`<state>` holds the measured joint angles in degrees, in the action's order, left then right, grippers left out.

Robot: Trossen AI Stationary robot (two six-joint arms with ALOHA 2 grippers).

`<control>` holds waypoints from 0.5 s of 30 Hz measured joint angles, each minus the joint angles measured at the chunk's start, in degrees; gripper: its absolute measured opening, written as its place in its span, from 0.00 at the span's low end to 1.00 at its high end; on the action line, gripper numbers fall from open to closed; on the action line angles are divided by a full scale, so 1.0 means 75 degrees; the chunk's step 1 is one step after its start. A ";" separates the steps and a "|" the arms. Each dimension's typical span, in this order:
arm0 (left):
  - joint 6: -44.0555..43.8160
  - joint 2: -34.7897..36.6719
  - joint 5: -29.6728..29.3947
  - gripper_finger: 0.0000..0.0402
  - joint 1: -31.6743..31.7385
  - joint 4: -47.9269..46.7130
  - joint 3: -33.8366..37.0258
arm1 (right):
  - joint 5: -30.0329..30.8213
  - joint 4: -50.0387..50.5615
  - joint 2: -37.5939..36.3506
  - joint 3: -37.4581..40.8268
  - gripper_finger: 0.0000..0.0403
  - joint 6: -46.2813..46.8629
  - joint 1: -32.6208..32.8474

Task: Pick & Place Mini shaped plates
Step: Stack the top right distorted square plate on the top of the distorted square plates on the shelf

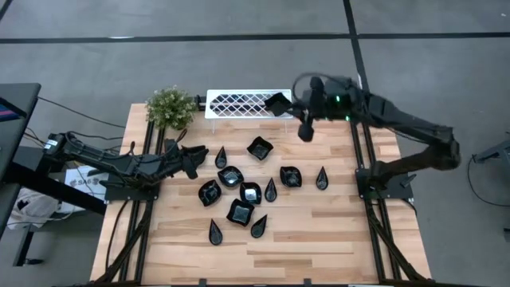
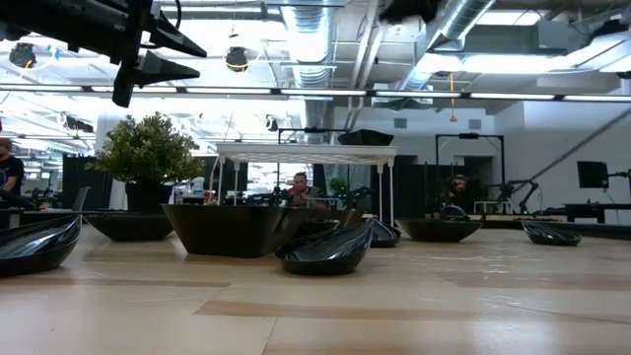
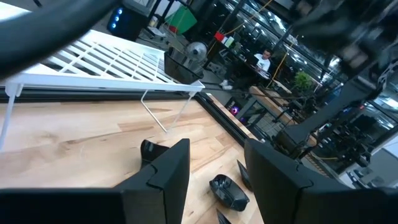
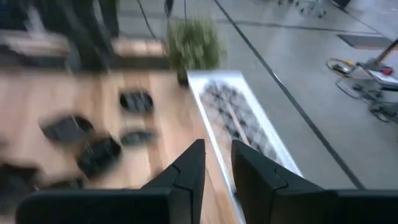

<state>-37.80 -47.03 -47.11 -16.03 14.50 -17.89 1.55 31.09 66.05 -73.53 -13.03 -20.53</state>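
Several mini shaped plates (image 1: 247, 187), glossy black, lie on their bases in a loose group on the middle of the wooden table. One more black plate (image 1: 277, 104) sits on the right end of the white lattice tray (image 1: 239, 104) at the far edge; the low view shows this plate (image 2: 365, 137) on top of the tray. My right gripper (image 1: 304, 131) hovers high beside the tray's right end; a narrow gap shows between its fingers (image 4: 216, 152), with nothing in it. My left gripper (image 1: 197, 155) stands open and empty above the table, left of the group (image 3: 217, 168).
A small green potted plant (image 1: 170, 108) stands at the tray's left end. Dark frame rails (image 1: 362, 151) run along the table's left and right sides. The near edge of the table (image 1: 303, 247) is bare wood. People sit in the room behind (image 2: 301, 187).
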 joint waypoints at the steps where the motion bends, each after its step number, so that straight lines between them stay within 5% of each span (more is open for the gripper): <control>1: 0.0000 0.0000 0.0000 0.39 0.0000 -0.0002 0.0000 | 0.0001 -0.0239 -0.0220 0.0585 0.18 -0.0143 -0.0053; 7: 0.0003 -0.0001 0.0000 0.39 0.0001 -0.0011 0.0000 | -0.0033 -0.1179 -0.0610 0.2719 0.18 -0.0845 0.0407; 15: 0.0003 0.0000 0.0000 0.39 0.0001 -0.0013 0.0000 | -0.0014 -0.1609 0.0743 0.3114 0.18 -0.2289 0.0850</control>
<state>-37.78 -47.03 -47.11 -16.03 14.40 -17.89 1.45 19.02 71.62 -50.17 -30.20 -14.15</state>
